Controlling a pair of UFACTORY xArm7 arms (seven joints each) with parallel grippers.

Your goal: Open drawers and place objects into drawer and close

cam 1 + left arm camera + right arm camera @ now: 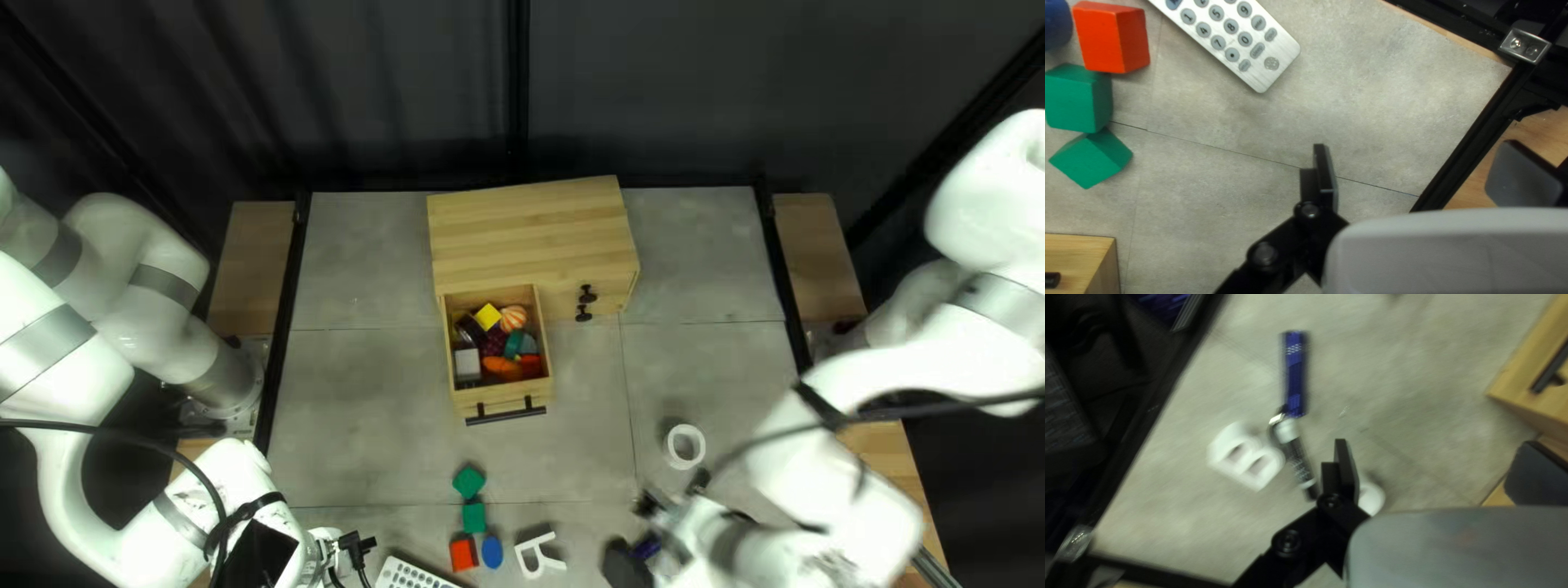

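My left pincer [367, 542] and right pincer [638, 528] gape open. A silver remote [1233, 41] has printed keys; a white letter [1247, 459] lies near a blue strap [1295, 378].

From above the table's [370, 414] near edge, my top left view looks down at a slant toward the dark curtain [403, 87] — far enough back for the whole wooden cabinet [533, 234]. My left wrist view looks down close over the green blocks [1075, 103], which both views share. My right wrist view looks down close too — both wrist views catch the drawer's [501, 399] handle [506, 415].
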